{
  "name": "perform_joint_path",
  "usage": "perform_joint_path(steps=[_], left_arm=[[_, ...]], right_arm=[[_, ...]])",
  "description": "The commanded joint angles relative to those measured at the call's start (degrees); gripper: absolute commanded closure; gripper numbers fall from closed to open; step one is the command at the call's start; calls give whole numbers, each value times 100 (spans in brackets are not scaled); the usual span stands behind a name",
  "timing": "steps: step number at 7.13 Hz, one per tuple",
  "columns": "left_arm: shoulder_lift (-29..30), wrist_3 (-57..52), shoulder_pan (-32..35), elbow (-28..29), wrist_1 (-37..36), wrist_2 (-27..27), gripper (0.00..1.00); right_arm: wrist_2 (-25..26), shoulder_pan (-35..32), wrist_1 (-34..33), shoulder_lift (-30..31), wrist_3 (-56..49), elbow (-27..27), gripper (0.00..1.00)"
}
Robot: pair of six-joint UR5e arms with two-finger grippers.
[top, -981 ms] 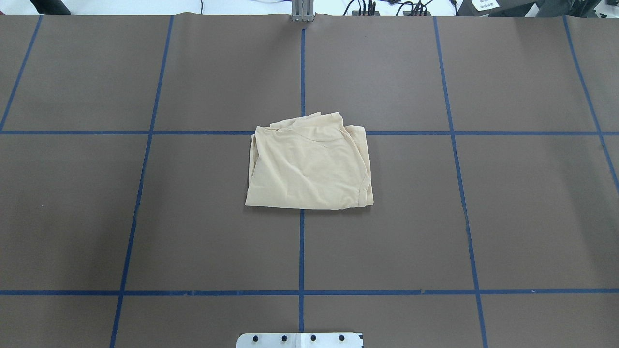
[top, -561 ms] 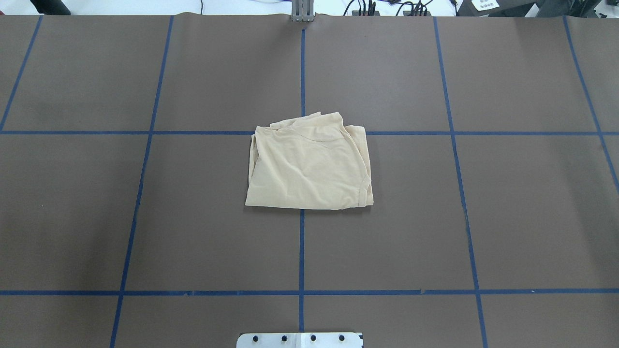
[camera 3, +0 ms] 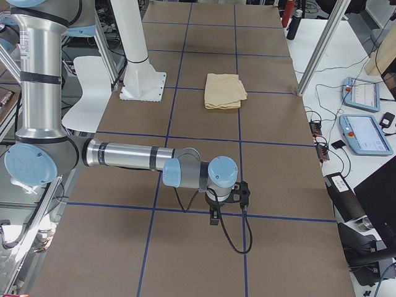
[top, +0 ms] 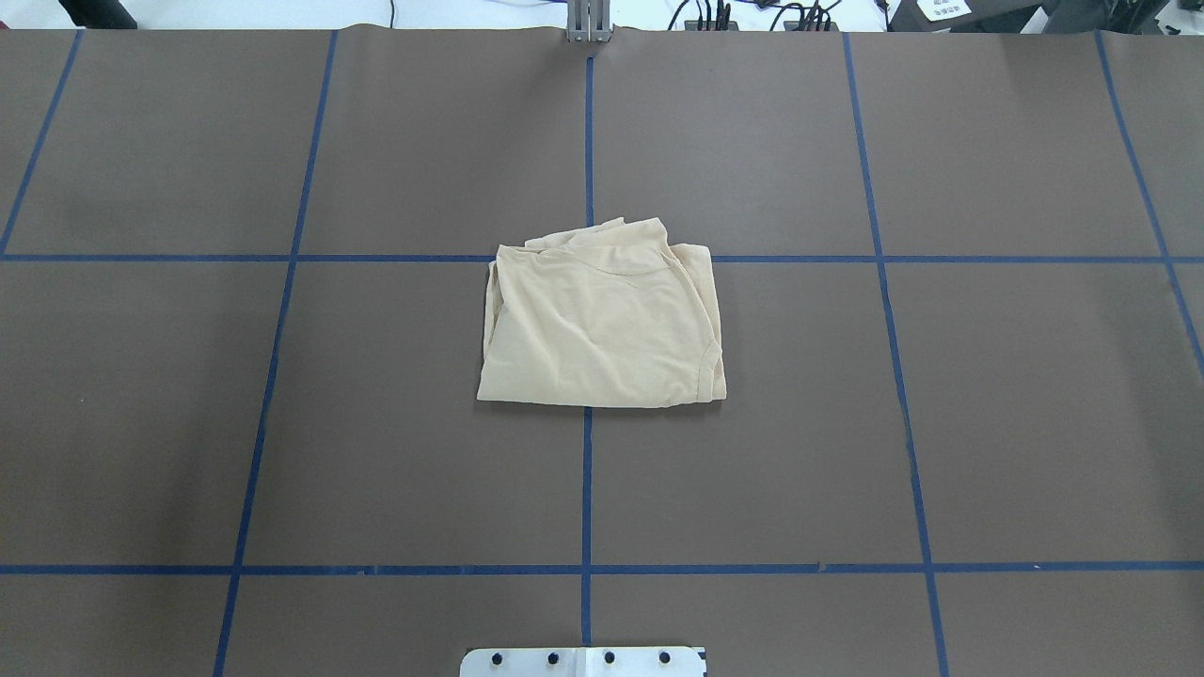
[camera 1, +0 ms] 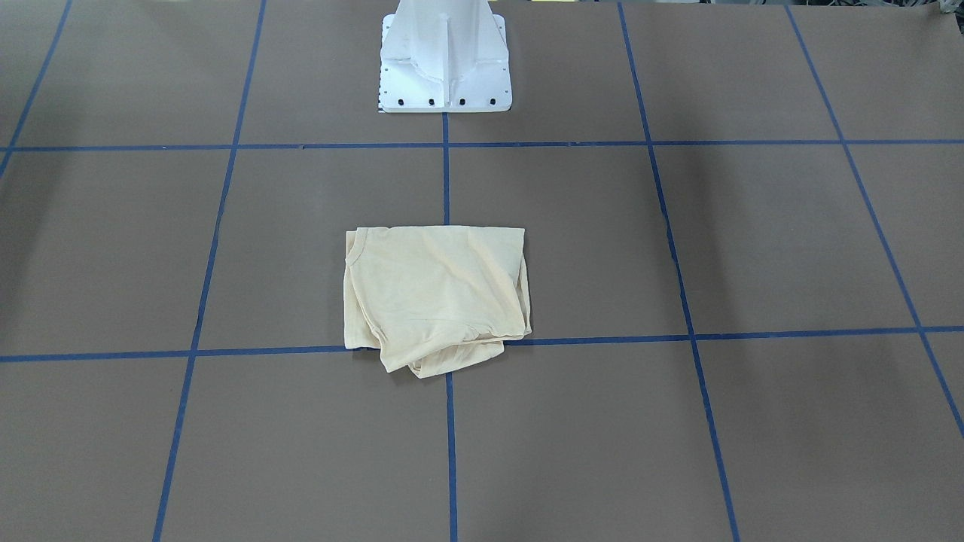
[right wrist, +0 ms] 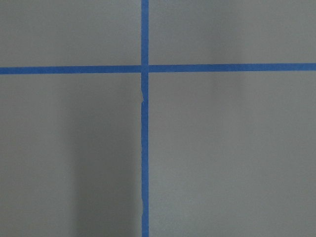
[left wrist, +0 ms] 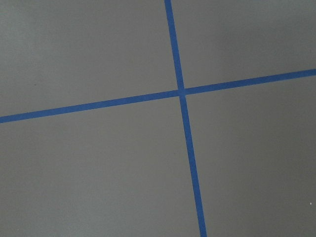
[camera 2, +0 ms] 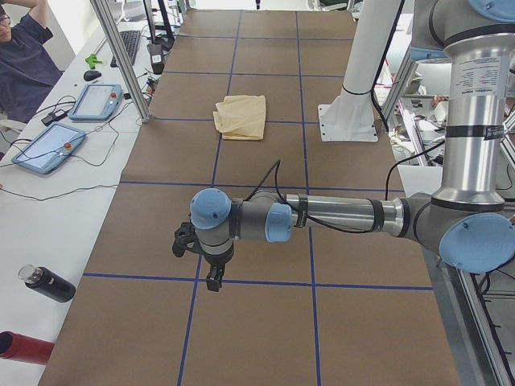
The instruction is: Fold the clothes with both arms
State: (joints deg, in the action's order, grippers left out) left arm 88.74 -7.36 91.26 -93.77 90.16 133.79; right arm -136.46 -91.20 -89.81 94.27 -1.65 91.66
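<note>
Since the shirt (top: 602, 320) lies by itself in a squat, roughly square packet, the folding looks done, or all but done. It rests flat on the table (top: 282, 423), astride a crossing of the blue tape (top: 587, 489). The white pedestal (camera 1: 444, 75) stands a little way off on the robot's side of it.

The cloth is thin, soft and pale cream. Its top layer is faintly creased, and the edge nearest the pedestal runs straight. On the side away from the pedestal, loose layers poke out unevenly. No print shows, so I judge the front is turned inward.

The left gripper (camera 2: 212, 277) hangs over the table well apart from the shirt toward one end. The right gripper (camera 3: 214, 216) hangs well apart from it toward the other. Both point down, probably parked to keep out of the shirt's way. Each shows only in a side view, so I cannot tell whether its jaws are wide or narrow. Each wrist camera looks down on the matte brown table and a tape crossing.
</note>
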Motion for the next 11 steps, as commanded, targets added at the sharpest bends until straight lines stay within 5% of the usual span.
perform_joint_path(steps=[1,11], left_arm=[[12,6,67,-19,1,-11,0],[-6,428,93,-19,-8,6,0]], right_arm=[[-39,-108,7,4,7,53,0],[-30,-117,-2,4,16,80,0]])
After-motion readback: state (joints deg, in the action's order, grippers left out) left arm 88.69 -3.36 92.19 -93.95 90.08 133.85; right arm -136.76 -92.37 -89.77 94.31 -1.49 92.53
